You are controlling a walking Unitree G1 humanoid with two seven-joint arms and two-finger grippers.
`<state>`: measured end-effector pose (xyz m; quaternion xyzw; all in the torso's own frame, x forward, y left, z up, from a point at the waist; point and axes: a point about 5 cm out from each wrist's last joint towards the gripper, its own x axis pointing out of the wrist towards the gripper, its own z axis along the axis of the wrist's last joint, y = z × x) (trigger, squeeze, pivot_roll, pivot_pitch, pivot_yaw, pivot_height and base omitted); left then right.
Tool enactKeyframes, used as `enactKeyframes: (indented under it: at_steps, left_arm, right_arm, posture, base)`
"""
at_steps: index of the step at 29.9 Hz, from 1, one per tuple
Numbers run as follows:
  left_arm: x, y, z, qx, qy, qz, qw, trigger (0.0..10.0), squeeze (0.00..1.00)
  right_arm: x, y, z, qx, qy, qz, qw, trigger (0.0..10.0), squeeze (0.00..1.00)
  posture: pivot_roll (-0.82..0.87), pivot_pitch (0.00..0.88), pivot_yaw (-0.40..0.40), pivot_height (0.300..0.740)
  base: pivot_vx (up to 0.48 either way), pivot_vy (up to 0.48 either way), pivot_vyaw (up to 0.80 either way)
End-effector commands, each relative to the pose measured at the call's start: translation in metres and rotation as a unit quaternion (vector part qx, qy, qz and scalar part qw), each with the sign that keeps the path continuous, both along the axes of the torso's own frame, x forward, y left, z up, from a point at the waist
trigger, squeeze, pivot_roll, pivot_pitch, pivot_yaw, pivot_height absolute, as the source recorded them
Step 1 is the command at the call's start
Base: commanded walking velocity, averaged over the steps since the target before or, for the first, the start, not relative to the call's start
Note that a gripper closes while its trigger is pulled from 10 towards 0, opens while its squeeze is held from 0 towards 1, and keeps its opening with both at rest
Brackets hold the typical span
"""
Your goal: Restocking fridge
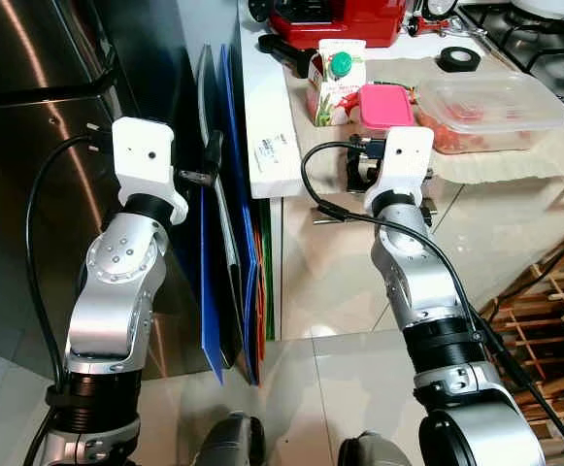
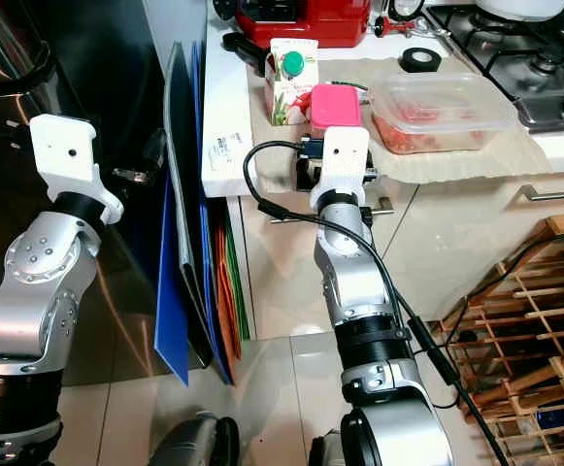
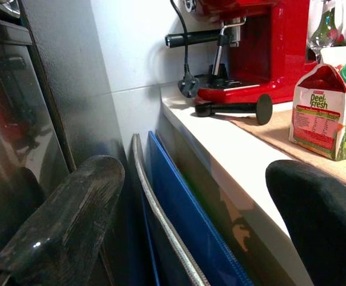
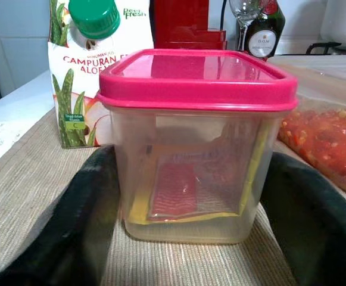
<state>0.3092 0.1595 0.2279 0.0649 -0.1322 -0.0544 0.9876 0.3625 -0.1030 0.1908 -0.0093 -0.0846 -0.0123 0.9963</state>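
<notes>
My right gripper (image 4: 190,196) is up at the counter edge with its two fingers (image 4: 71,220) spread wide, one on each side of the pink-lidded tub (image 4: 193,143). I can't tell whether the pads touch its walls; the tub sits flat on the mat (image 4: 36,179). My left gripper (image 3: 190,220) is raised beside the fridge (image 1: 39,107), fingers (image 3: 65,220) spread apart with nothing between them, pointing along the gap between the fridge and the counter.

On the counter (image 1: 262,107) I count one tub, one carton (image 1: 336,87) with a green cap just behind and to the left of it, and one large clear box (image 1: 490,112) of red food just to its right. One roll of black tape (image 1: 459,59) lies further back on the mat. One red coffee machine (image 1: 335,17) stands at the back, with one black coffee tool lying in front of it. A glass (image 3: 324,24) and a dark bottle (image 4: 265,33) stand beyond the carton.

Several flat boards (image 1: 228,243), blue among them, stand on edge in the slot between the fridge and the counter. A gas hob (image 1: 544,39) is at the far right. A wooden rack (image 1: 553,311) stands low on the right, on a pale tiled floor (image 1: 349,379).
</notes>
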Motion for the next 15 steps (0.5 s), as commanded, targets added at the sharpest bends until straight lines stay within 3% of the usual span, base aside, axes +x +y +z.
enactKeyframes:
  at_steps: [1,10,15]
  left_arm:
    - [0.002,0.002,-0.001,0.005,0.001,0.008,1.000,10.0,0.00]
    - [0.003,0.001,-0.003,0.004,0.011,0.008,1.000,10.0,0.00]
    - [0.004,0.000,-0.008,0.006,0.025,0.010,1.000,10.0,0.00]
  right_arm:
    - [0.000,0.003,0.007,0.002,-0.016,0.004,1.000,0.0,0.00]
    - [0.000,0.002,0.006,0.002,-0.021,0.008,1.000,0.0,0.00]
    - [-0.005,0.002,0.020,-0.030,-0.065,0.010,0.997,0.0,0.00]
  posture:
    - [0.14,0.125,0.012,0.710]
    - [0.14,0.131,0.015,0.710]
    - [0.14,0.137,0.018,0.710]
  base:
    - [0.000,0.000,0.00]
    - [0.000,0.000,0.00]
    - [0.000,0.000,0.00]
